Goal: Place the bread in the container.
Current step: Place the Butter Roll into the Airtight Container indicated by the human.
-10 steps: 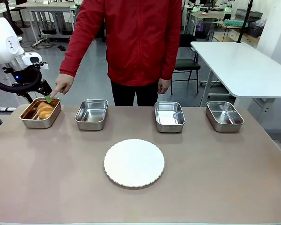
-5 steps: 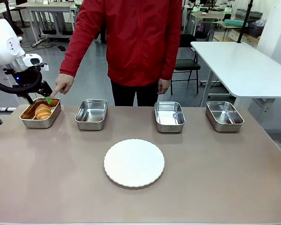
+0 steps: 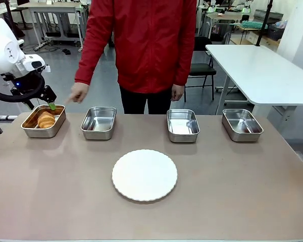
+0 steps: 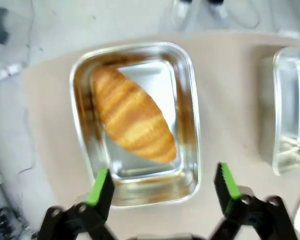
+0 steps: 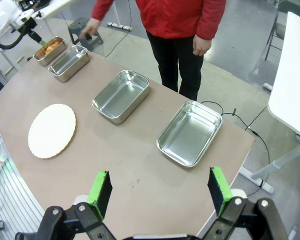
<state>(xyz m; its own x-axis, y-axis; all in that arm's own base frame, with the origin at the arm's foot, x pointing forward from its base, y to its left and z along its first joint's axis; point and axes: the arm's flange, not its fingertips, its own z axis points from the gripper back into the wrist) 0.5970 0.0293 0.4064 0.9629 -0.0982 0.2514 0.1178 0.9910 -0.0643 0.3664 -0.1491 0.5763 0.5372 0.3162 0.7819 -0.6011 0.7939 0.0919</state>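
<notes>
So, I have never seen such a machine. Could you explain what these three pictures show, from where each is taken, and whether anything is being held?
These are two white robot arms at a table, with a person in a red jacket standing at the far side.

The front view looks across the table toward that person. On it stand four steel trays in a row and a round white plate nearer the camera. The croissant lies in the leftmost tray; the other three trays are empty. The left gripper hangs just above that tray.

The left wrist view comes from a camera on that arm, looking down past its green-tipped jaws at the croissant. The jaws stand wide apart and hold nothing.

The right wrist view comes from the other arm, high above the table. The right gripper is also open and empty.
</notes>
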